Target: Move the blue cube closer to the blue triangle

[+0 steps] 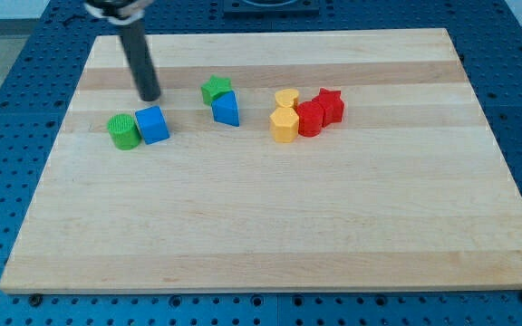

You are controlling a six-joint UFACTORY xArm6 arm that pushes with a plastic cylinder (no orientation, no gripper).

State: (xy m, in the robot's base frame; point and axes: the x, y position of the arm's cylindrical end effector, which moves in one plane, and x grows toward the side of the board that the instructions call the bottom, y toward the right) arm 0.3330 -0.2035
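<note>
The blue cube point(153, 125) sits on the wooden board at the upper left, touching a green cylinder point(123, 131) on its left. The blue triangle point(227, 109) lies to the cube's right with a gap between them, and it touches a green star point(215, 89) just above it. My tip point(149, 96) is the lower end of the dark rod, just above the blue cube in the view and a little apart from it.
A yellow heart point(286, 98) and a yellow hexagon block point(284, 124) stand right of the blue triangle. A red block point(310, 119) and a red star point(330, 105) touch them on the right. The wooden board point(270, 226) lies on a blue perforated table.
</note>
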